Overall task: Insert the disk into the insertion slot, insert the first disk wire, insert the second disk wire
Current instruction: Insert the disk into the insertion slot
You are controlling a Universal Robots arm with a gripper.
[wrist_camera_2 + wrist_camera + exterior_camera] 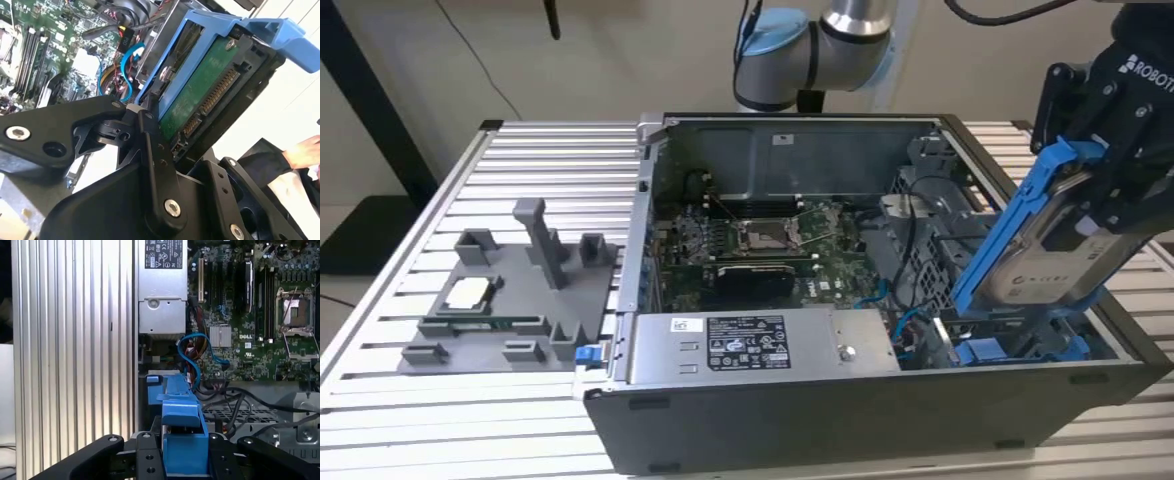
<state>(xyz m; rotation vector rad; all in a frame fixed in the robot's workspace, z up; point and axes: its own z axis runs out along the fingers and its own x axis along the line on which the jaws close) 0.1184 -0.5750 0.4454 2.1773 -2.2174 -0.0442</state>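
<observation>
This looks like a robotics lab to me: a ribbed aluminium tabletop (520, 160) carries an opened PC case (854, 430) lying on its side, with a grey fixture tray (467, 345) of parts beside it and a robot arm (834, 40) behind.

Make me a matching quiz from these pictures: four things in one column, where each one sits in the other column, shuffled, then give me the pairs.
Things:
1. disk
2. power supply
3. circuit board
4. grey tray

Places:
A. on the slatted table, at the exterior view's left of the case
B. flat inside the case, in its middle
C. tilted in the gripper, over the case's end at the exterior view's right
D. inside the case, along its near wall

Pairs: 1-C, 2-D, 3-B, 4-A
</observation>
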